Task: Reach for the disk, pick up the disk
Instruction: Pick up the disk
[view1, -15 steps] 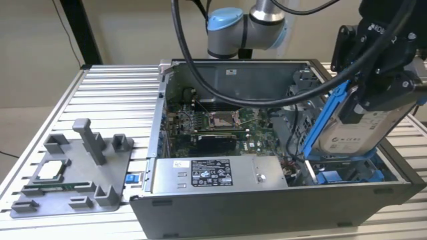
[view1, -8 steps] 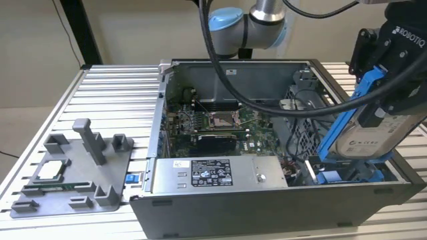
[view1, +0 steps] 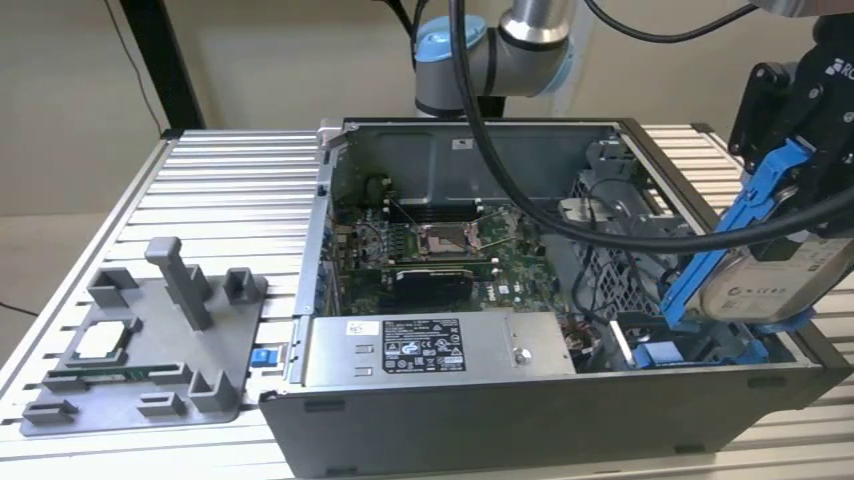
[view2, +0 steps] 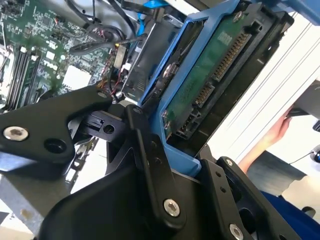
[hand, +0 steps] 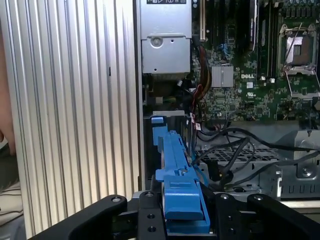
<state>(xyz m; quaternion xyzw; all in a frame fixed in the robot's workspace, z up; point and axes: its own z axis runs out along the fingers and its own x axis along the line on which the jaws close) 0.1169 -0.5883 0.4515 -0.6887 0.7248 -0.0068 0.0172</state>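
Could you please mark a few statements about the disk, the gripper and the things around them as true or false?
1. The gripper holds the disk tilted, above the open computer case. True.
2. The disk lies flat on the grey fixture. False: it is held over the case's end at the exterior view's right, and the fixture stands on the table at that view's left.
3. The disk has blue rails along its sides. True.
4. The computer case is closed with a cover. False: it is open, with the circuit board showing.
5. A hand shows beyond the table edge in the second wrist view. True.
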